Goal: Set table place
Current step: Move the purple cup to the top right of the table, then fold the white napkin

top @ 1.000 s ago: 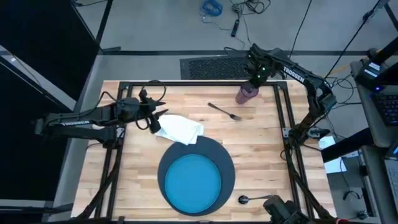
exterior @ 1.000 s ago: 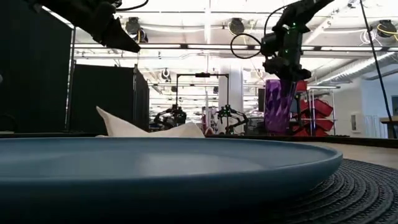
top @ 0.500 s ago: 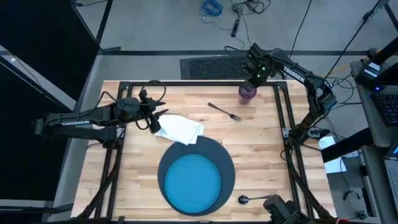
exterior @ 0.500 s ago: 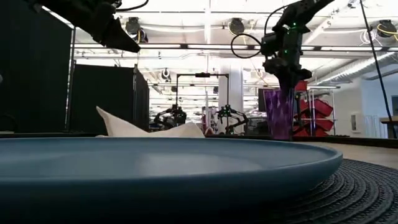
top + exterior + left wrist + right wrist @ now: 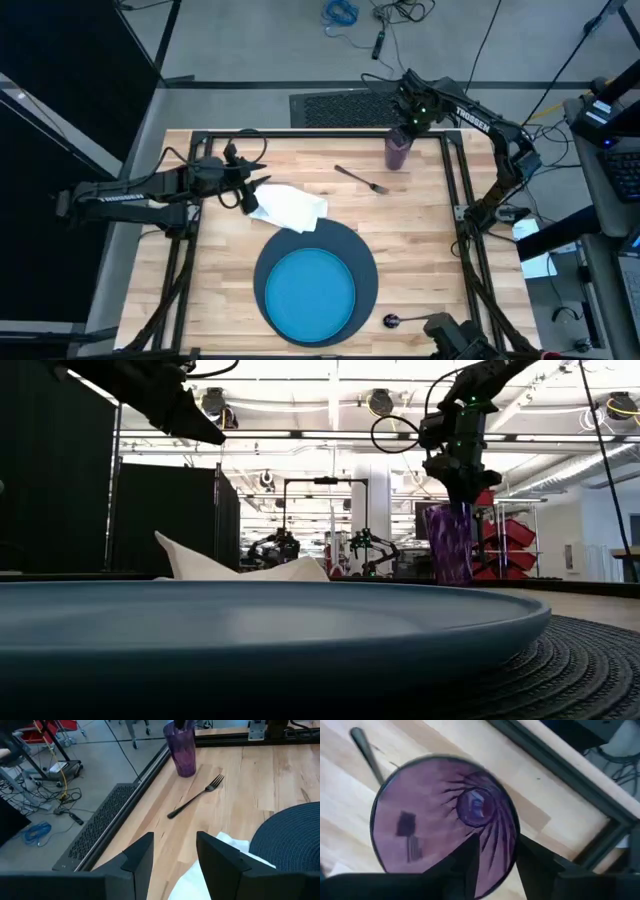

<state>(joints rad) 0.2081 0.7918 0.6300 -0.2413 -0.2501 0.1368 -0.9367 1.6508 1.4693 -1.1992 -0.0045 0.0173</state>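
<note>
Lowered since a second ago, translucent purple ribbed plastic cup [image 5: 398, 148] is standing at table's [image 5: 420, 235] far right corner, my right gripper [image 5: 412, 122] pinching its rim, risking tipping it when withdrawing.

Bright overhead lighting; near plate [image 5: 250, 635] blurred.

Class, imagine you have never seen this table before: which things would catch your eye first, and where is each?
First, the bright blue plate on its dark round charger at the table's near edge. Next, the purple cup standing upright at the far right corner, with the right gripper directly above it, one finger inside the rim. Then the white napkin crumpled left of centre, just ahead of the open left gripper, and a dark fork beside the cup.
</note>
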